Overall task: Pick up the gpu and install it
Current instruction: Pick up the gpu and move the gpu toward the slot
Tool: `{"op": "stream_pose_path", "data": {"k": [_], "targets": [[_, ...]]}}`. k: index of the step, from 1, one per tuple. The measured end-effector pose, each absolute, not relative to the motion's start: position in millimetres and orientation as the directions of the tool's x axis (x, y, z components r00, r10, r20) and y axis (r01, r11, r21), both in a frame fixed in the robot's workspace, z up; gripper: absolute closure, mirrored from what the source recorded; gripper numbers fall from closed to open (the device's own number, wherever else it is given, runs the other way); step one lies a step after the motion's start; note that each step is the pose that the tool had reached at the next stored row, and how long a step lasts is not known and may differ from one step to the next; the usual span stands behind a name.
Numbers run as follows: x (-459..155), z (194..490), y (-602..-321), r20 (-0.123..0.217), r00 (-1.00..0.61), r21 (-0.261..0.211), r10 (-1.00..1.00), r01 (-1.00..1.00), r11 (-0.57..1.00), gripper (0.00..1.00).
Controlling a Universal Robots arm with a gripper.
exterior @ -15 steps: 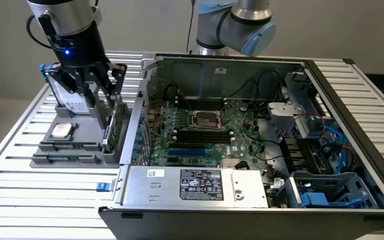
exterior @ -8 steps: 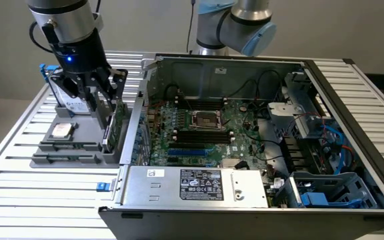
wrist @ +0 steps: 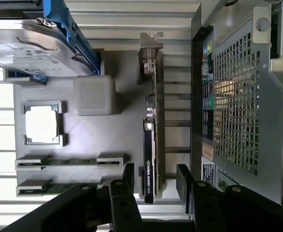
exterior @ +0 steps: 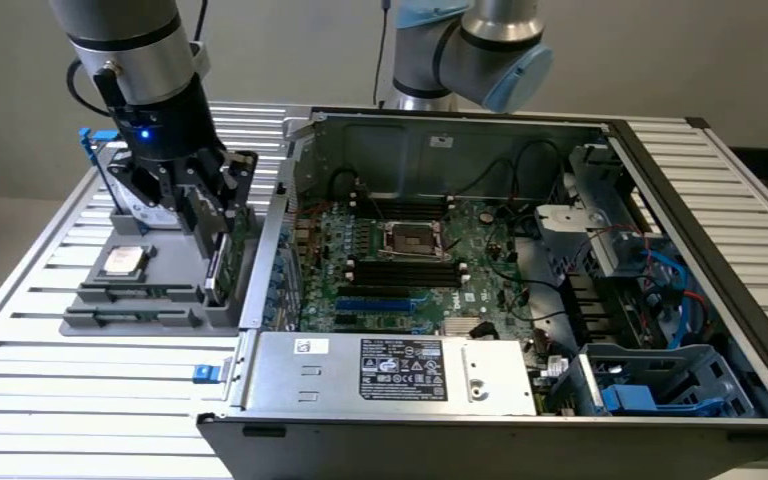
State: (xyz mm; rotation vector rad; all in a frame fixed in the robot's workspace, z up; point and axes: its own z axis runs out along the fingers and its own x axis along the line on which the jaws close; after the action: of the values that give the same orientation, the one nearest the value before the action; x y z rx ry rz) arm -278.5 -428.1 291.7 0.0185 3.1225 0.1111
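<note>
My pincer (exterior: 207, 195): jaws apart, nothing held; it is right over the gpu, one finger (wrist: 128, 180) on each side of the card's line, neither touching it.
Gpu (wrist: 150, 145): on edge in the tray, bracket at the far end.
Tray (exterior: 117, 318): just beside the case (exterior: 518, 140), on the exterior view's left.
Drive (wrist: 30, 48): at the tray's far end.
</note>
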Motion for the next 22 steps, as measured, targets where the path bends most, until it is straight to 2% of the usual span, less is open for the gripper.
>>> {"op": "stream_pose_path", "data": {"k": [15, 22], "targets": [[-280, 264, -428, -0.017, -1.000, 0.073, 0.018, 0.017, 0.997, 0.52], [-281, 256, -426, -0.017, -1.000, 0.098, 0.018, 0.017, 0.995, 0.52]]}}
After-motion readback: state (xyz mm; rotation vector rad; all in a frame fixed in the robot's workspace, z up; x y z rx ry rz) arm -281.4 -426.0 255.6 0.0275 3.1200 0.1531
